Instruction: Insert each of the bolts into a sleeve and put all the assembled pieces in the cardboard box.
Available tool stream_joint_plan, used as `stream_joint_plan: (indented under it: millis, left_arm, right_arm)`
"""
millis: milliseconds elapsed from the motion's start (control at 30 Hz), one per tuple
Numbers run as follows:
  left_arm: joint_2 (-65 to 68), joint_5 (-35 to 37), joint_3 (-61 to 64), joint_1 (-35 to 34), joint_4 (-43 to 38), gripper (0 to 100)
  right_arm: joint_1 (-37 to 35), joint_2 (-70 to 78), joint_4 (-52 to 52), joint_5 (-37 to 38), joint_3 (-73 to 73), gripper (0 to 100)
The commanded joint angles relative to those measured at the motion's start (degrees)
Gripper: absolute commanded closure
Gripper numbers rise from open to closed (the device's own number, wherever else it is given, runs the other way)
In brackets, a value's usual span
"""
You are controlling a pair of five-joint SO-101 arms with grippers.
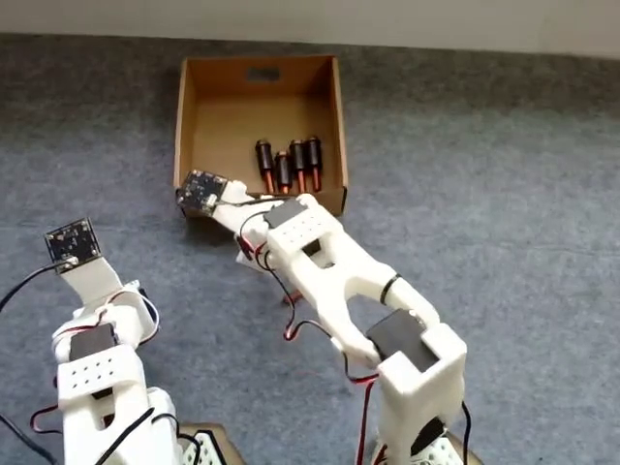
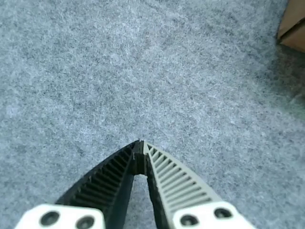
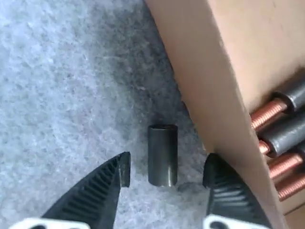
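A dark sleeve [image 3: 162, 154] lies on the grey carpet just outside the near wall of the cardboard box [image 3: 214, 90]. My right gripper [image 3: 167, 174] hovers over it, open, one finger on each side of the sleeve. Several assembled copper bolts in dark sleeves [image 1: 289, 166] lie in the box [image 1: 192, 107], and their ends appear over the wall in the right wrist view [image 3: 281, 143]. My left gripper [image 2: 141, 148] is shut with nothing in it, above bare carpet at the near left of the table; its arm [image 1: 92, 291] stands left of the right arm [image 1: 329, 271].
Grey carpet covers the whole table. A corner of the cardboard box [image 2: 293, 31] shows at the edge of the left wrist view. Red and black cables [image 1: 291, 320] hang under the right arm. Open carpet lies to the right of the box.
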Motion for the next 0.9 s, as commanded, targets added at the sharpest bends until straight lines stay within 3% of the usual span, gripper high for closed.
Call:
stream_joint_plan:
  millis: [0, 233, 400, 500, 733, 867]
  left_arm:
    - [-0.7, 0.2, -2.3, 1.0, -0.9, 99]
    - [-0.7, 0.2, -2.3, 1.0, -0.9, 99]
    - [-0.7, 0.2, -2.3, 1.0, -0.9, 99]
    - [-0.7, 0.2, -2.3, 1.0, -0.9, 99]
    - [-0.7, 0.2, -2.2, 1.0, -0.9, 99]
    - [-0.7, 0.2, -2.2, 1.0, -0.9, 99]
  right_arm:
    - [1.3, 2.4, -1.5, 1.3, -5.7, 74.6]
    - [-1.5, 10.7, -0.5, 1.3, -11.1, 76.9]
    - [-2.2, 9.5, 5.0, 1.2, -11.5, 99.8]
    - [-2.2, 5.2, 8.6, -0.9, -11.0, 99.2]
    - [-4.6, -7.3, 18.2, -14.8, -9.9, 99.2]
    - [-7.3, -11.2, 16.5, -18.5, -0.7, 99.2]
